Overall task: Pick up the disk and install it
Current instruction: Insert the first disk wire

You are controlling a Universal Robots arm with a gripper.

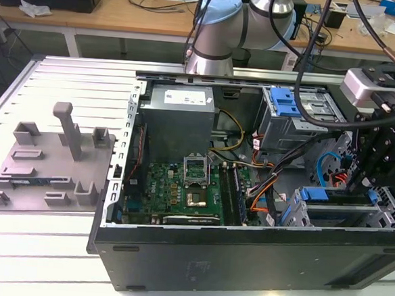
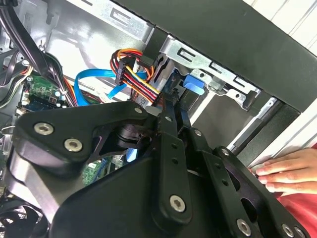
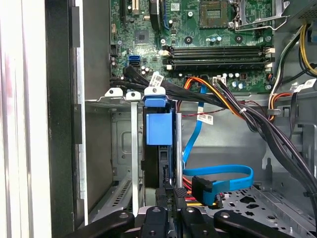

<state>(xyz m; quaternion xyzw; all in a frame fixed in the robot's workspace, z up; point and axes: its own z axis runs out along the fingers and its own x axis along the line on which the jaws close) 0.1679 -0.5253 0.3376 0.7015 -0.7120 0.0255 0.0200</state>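
Exterior view: my jaws (image 1: 374, 175) low inside the open computer case (image 1: 244, 259), at its right end, over the lower drive cage (image 1: 342, 216).
First wrist view: the disk (image 3: 159, 129) edge-on in that cage, jaws closed on its near edge.
Second wrist view: a hand (image 2: 290, 171) rests on the case.

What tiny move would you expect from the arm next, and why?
Probably a slow, straight push along the slot. In the first wrist view the disk stands edge-on between the rails of the drive cage, with the end effector at one end of it, so it looks lined up. A blue cable lies close beside it, and a person's hand is at the case edge, so gentleness seems wise.
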